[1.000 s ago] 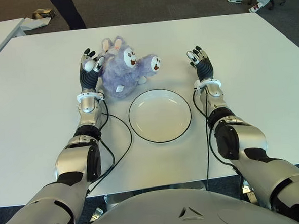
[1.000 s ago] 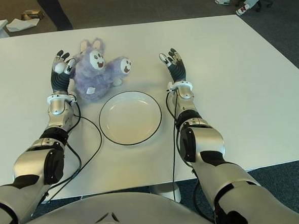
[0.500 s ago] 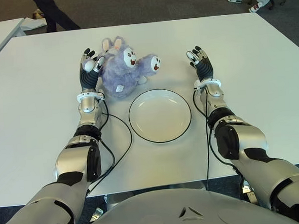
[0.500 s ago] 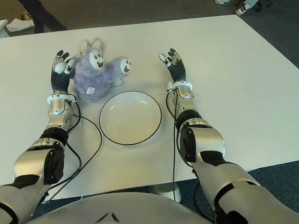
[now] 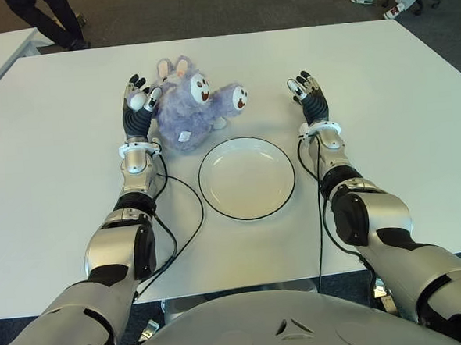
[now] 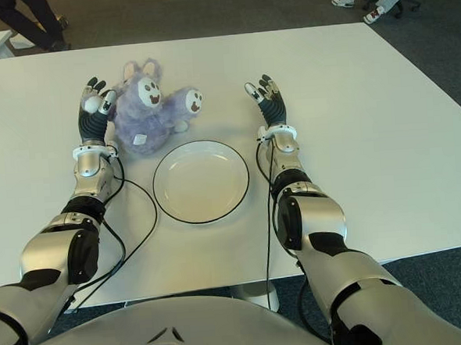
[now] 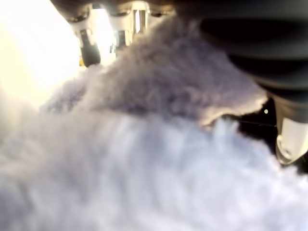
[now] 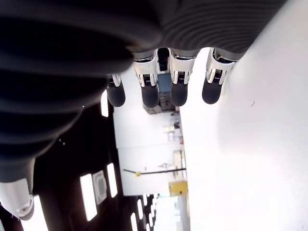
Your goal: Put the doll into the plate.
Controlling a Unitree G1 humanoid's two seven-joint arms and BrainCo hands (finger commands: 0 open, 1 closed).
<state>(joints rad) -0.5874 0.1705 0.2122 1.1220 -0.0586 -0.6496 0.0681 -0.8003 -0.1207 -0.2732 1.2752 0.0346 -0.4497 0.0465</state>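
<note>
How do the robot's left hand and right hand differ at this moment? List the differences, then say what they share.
The left hand is against the purple plush doll, its wrist view filled with fur; the right hand touches nothing. The left hand is beyond the white plate on its left; the right hand is beyond it on its right. Both have extended fingers and grasp nothing.

Left robot hand (image 5: pixel 136 104) and right robot hand (image 5: pixel 307 91) extended forward, fingers spread.

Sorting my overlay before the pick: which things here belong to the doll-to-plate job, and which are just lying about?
Job:
- purple doll, on the table beyond the plate
- empty plate
- left hand, against the doll's left side
- right hand, fingers open, holding nothing

Lying about:
- white table
- person's legs beyond the table
- second table, far left
</note>
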